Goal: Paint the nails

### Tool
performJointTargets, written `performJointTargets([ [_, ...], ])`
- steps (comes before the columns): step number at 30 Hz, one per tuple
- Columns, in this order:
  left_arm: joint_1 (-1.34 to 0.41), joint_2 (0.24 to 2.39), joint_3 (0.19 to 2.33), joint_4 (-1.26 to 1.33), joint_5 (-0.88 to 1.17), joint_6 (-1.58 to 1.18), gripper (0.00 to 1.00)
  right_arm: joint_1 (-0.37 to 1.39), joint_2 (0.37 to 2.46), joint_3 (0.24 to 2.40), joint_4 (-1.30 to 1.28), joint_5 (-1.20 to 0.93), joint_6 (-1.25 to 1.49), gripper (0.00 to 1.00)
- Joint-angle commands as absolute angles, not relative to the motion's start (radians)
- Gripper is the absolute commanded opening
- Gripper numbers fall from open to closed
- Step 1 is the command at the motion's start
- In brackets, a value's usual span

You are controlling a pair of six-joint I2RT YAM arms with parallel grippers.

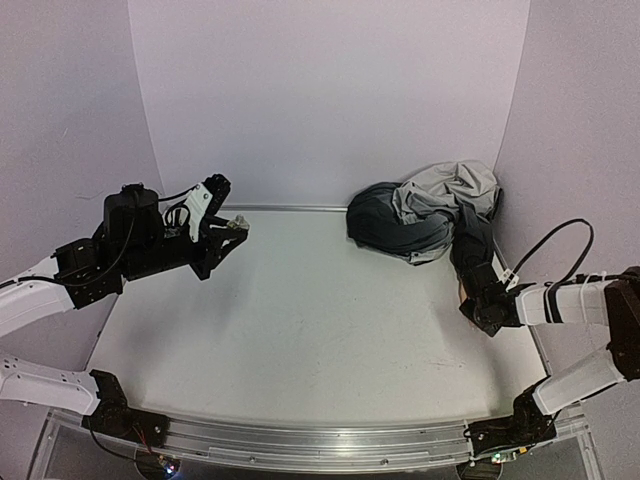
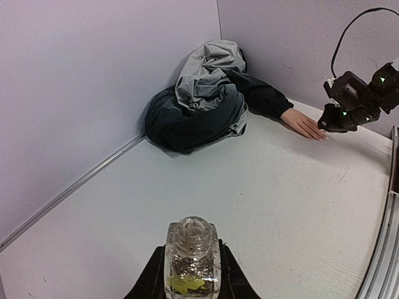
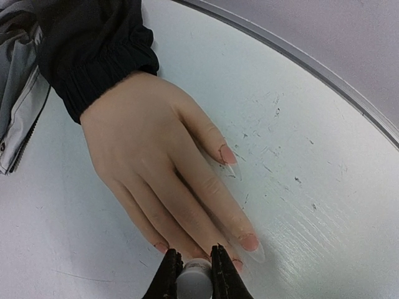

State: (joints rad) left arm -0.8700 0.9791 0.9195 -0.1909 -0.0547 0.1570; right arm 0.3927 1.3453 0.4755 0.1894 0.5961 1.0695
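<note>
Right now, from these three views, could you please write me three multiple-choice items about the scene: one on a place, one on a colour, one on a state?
1. Where does the crumpled jacket lie?
A. at the far right corner of the table
B. between the arm bases
C. under the left arm

2. What colour is the sleeve cuff at the mannequin hand?
A. red
B. white
C. black

3. In what state is the glass bottle in the left gripper?
A. capped
B. uncapped, neck open
C. lying on the table

Answers:
1 A: the top view shows it bunched in that corner.
2 C: the right wrist view shows the elastic cuff black.
3 B: the left wrist view shows its bare threaded neck.
</note>
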Motion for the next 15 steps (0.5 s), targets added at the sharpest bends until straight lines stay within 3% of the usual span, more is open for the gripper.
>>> performJointTargets([
  [1, -0.865, 0.956, 0.923, -0.144, -0.052, 0.154, 0.00, 0.386, 1.358, 0.505, 0.179, 0.645, 1.061, 0.00],
  [15, -0.866, 0.955, 0.923, -0.144, -0.052, 0.153, 0.00, 0.381, 1.374, 0.509, 0.169, 0.633, 1.066, 0.00],
])
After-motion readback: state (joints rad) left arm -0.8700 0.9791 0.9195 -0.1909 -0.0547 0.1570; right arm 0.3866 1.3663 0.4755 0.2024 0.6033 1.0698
